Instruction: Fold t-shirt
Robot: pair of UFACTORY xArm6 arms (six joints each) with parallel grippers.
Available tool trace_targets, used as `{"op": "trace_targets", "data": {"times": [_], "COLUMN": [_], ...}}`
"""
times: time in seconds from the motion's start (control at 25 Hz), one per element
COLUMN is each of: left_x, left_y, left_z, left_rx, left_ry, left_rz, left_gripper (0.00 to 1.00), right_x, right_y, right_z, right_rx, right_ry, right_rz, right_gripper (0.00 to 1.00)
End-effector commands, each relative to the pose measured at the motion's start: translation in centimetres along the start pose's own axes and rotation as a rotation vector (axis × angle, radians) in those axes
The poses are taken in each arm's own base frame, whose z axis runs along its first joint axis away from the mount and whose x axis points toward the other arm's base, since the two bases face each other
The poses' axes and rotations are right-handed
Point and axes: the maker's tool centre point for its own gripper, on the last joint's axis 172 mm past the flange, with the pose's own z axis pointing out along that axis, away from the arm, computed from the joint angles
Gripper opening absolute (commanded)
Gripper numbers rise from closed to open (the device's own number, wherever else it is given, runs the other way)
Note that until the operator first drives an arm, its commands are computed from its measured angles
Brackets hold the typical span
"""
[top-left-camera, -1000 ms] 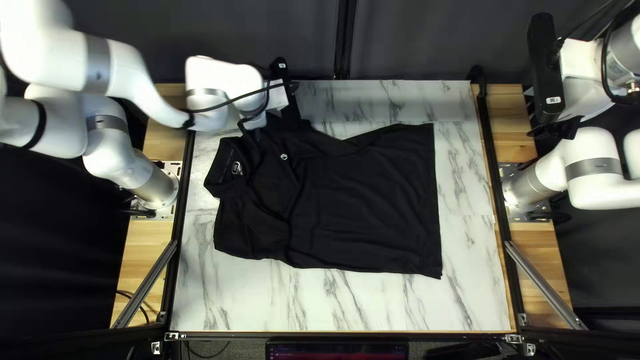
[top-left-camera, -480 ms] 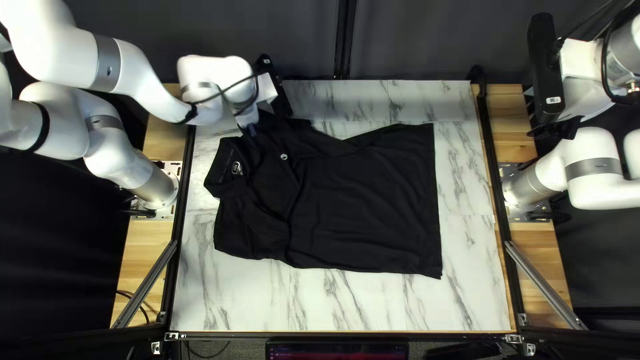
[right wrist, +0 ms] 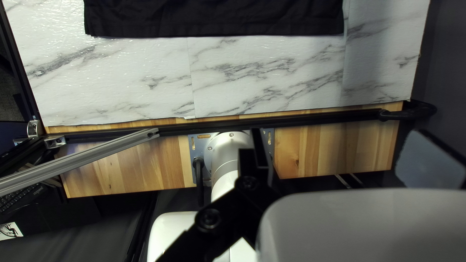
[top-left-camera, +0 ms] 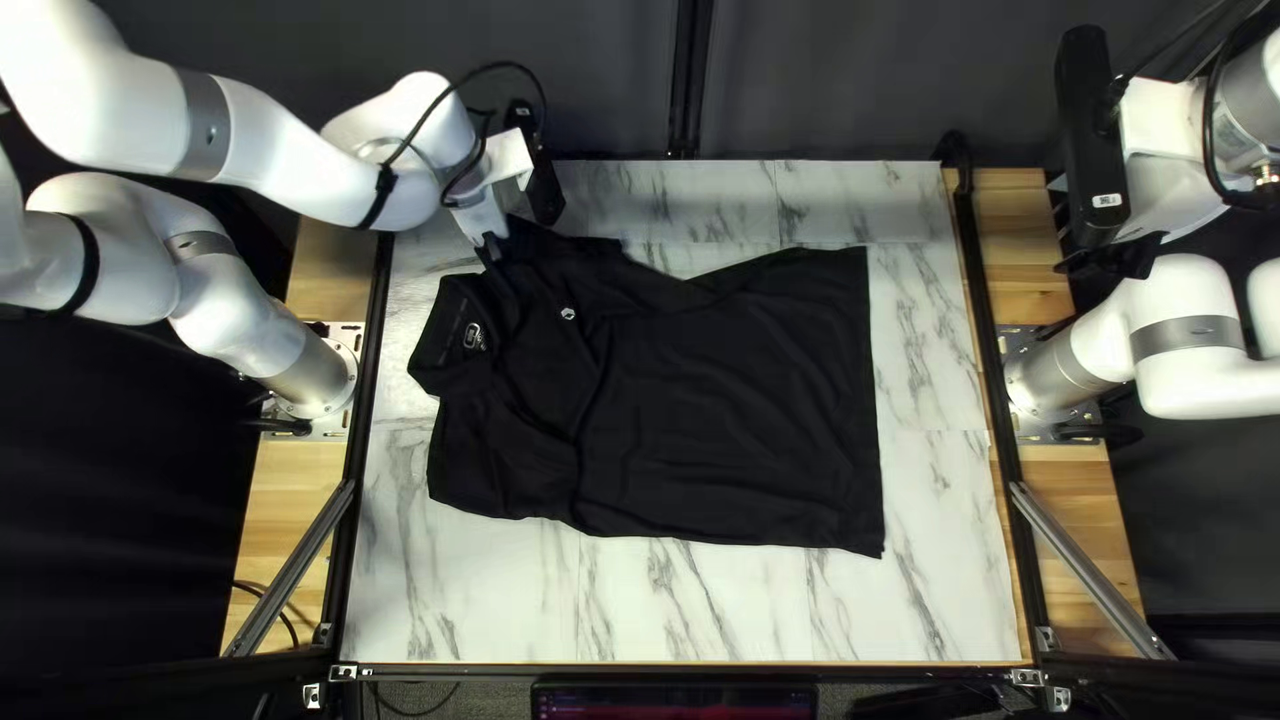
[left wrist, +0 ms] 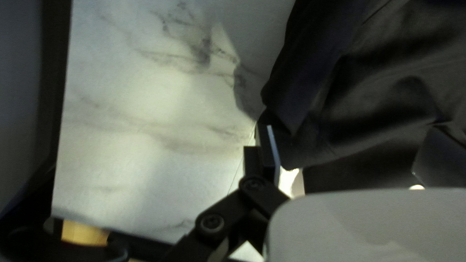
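Screen: just beyond the tabletop's [top-left-camera: 467, 620] near edge, around its middle.
Metal bars: one slants outside the left edge [top-left-camera: 290, 567], one outside the right edge [top-left-camera: 1090, 570].
Shirt: black, spread across the middle of the tabletop [top-left-camera: 720, 427], its length running from near the left edge towards the right; bare marble shows along its near side.
Near sleeve: flat, towards the left edge [top-left-camera: 500, 467].
Hem: faces the right edge, apart from it [top-left-camera: 876, 414].
Collar: faces the left edge, neck open, pale print inside [top-left-camera: 447, 334].
Chest: small pale logo beside the collar, on its far side [top-left-camera: 568, 314].
Arm bases: outside the left [top-left-camera: 314, 374] and right [top-left-camera: 1047, 374] edges, on wooden strips.
Far side of shirt: dips inward midway, with a fold running off the dip.
Right gripper: raised outside the right edge, towards the far corner [top-left-camera: 1114, 256]; jaws spread wide, holding nothing.
Left gripper: low at the far sleeve, near the far left corner [top-left-camera: 491, 250]; jaws wide apart, sleeve cloth lying between them, not pinched.
Far right corner: black clamp [top-left-camera: 954, 144].
Curtain: dark, behind the far edge [top-left-camera: 854, 80].
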Motion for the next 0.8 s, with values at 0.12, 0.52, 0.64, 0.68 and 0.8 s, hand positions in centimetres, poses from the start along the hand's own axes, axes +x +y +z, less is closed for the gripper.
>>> {"op": "trace_targets", "data": {"times": [0.12, 0.52, 0.64, 0.68, 0.8], "left_x": [-0.2, -1.3, -0.8, -0.6, -0.2], "left_y": [-0.3, 0.1, 1.0, 1.7, 2.5], "left_z": [0.5, 0.8, 1.1, 1.2, 1.4], "left_rx": [0.027, 0.069, 0.051, 0.042, 0.017], "left_ry": [-0.018, -0.046, -0.042, -0.040, -0.030], "left_rz": [0.004, -0.005, 0.001, 0.008, 0.017], "left_gripper": [1.00, 1.00, 1.00, 1.00, 1.00], "right_x": [0.0, 0.0, 0.0, 0.0, 0.0], "right_y": [0.0, 0.0, 0.0, 0.0, 0.0], "right_z": [0.0, 0.0, 0.0, 0.0, 0.0], "right_rx": [0.000, 0.000, 0.000, 0.000, 0.000], "right_ry": [0.000, 0.000, 0.000, 0.000, 0.000], "right_rz": [0.000, 0.000, 0.000, 0.000, 0.000], "right_gripper": [1.00, 1.00, 1.00, 1.00, 1.00]}}
